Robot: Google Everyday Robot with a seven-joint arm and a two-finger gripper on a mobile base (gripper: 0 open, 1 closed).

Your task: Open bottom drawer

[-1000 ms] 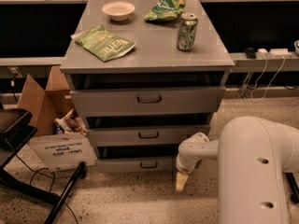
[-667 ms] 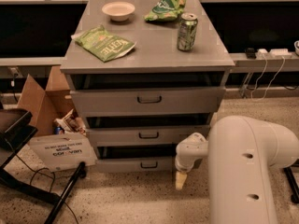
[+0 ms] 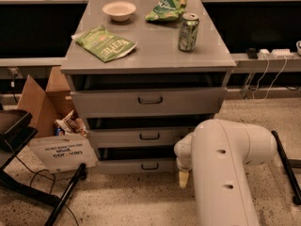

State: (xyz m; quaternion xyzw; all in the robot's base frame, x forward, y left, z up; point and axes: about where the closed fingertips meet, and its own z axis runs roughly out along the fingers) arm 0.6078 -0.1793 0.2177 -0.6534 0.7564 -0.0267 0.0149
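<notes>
Low down, the gripper point(image 3: 183, 178) hangs just beside the bottom drawer point(image 3: 120, 166) front's right end — whether it's open, I cannot tell.

There's the white arm point(image 3: 230, 168) running off the bottom edge, covering the right end of the bottom drawer point(image 3: 127, 166). The pincer point(image 3: 183, 178), at 4 o'clock from the drawer's handle point(image 3: 150, 165), sits mostly tucked behind that casing. The dark chair point(image 3: 14, 128) is cut by the left edge.

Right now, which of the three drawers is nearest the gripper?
The bottom drawer, lowest with the slimmest front; the gripper hangs by its right end.
</notes>
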